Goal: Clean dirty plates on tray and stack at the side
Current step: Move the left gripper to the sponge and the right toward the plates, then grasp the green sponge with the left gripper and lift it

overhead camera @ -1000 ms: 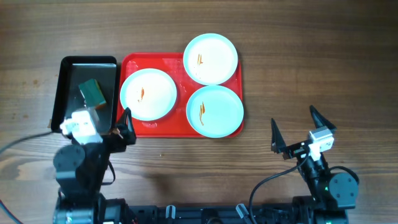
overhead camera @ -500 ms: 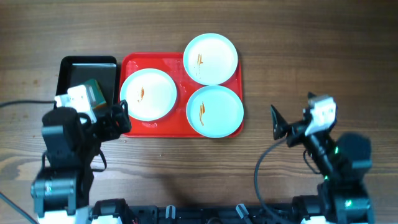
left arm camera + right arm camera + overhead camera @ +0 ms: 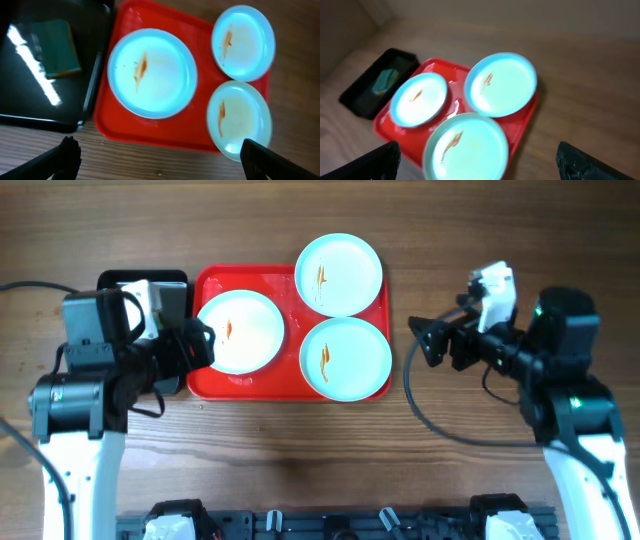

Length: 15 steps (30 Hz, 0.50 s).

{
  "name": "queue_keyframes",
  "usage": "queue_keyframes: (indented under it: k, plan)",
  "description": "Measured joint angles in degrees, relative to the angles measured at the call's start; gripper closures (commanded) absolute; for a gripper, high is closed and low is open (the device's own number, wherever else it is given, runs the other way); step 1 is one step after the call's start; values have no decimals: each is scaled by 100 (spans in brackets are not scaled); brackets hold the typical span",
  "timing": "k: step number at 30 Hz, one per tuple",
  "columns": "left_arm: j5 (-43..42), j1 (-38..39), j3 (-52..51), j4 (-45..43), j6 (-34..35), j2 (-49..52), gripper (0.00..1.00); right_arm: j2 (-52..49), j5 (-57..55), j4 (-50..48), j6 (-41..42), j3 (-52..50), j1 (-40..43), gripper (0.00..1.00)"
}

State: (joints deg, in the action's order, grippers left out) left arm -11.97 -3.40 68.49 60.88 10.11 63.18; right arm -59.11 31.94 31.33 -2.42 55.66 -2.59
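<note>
The wooden table (image 3: 520,240) carries everything, and the red tray (image 3: 250,278) sits a little toward 11 o'clock of its middle, with the smaller black tray (image 3: 30,95) hard against its 9 o'clock side. All three plates (image 3: 240,332) are on the red tray. One is at 9 o'clock, one (image 3: 345,358) at 5 o'clock, and one (image 3: 339,274) at 1 o'clock juts out past the far rim. The left gripper (image 3: 159,146) hangs over the seam between the two trays at 9 o'clock. Its fingers are spread wide with nothing between them. The right gripper (image 3: 477,150) waits over bare wood at 3 o'clock of the red tray, equally wide and empty. A green sponge (image 3: 59,47) lies untouched in the black tray. Each plate shows an orange-brown smear (image 3: 141,67) near its centre, so I'd say no cleaning has begun. The worry is the 1 o'clock plate. It is perched on the rim, so a sideways nudge could tip it or slide it onto the table. The plates also sit close together, and a finger coming down beside one could shove its neighbour. The tray looks slick. Wiping a plate that the other arm isn't steadying would probably push it around instead of lifting the stain.
</note>
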Motion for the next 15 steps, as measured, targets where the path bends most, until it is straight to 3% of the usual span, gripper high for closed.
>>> queue_keyframes:
  k: [8, 15]
  plan:
    - [-328, 2, 0, -109, 98, 245, 0, -752, 365, -103, 481, 13, 0, 0]
    - [1082, -52, 7, -188, 1394, 636, 1, -1510, -61, 155, 719, 841, -323, 1]
